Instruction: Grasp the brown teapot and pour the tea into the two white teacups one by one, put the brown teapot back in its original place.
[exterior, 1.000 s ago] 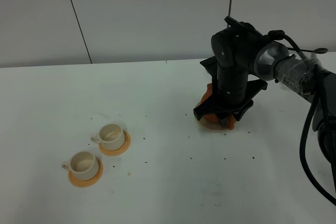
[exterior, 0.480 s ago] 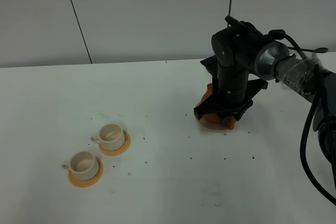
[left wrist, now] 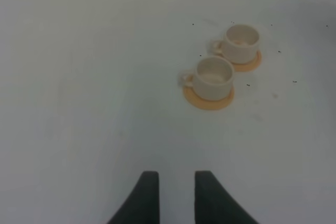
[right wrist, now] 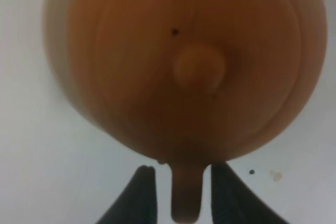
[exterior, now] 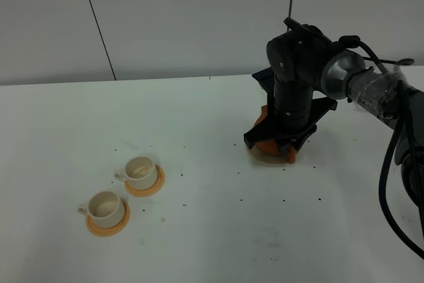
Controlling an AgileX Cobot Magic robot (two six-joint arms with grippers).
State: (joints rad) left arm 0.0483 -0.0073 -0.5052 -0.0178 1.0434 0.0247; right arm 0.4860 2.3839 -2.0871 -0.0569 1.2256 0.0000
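The exterior high camera looks down from the near side across the whole table [exterior: 212, 164] to the far wall [exterior: 199, 18]. The left wrist camera looks from well off at the two white teacups [left wrist: 214, 77] on the left — its share with the high view — while the right wrist camera faces down very near the brown teapot [right wrist: 184, 66], far right.

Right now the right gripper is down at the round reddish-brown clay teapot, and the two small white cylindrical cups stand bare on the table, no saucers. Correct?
Not quite: each small white cup stands on its own round orange saucer, as the left wrist view shows. The right gripper is indeed down at the reddish-brown clay teapot.
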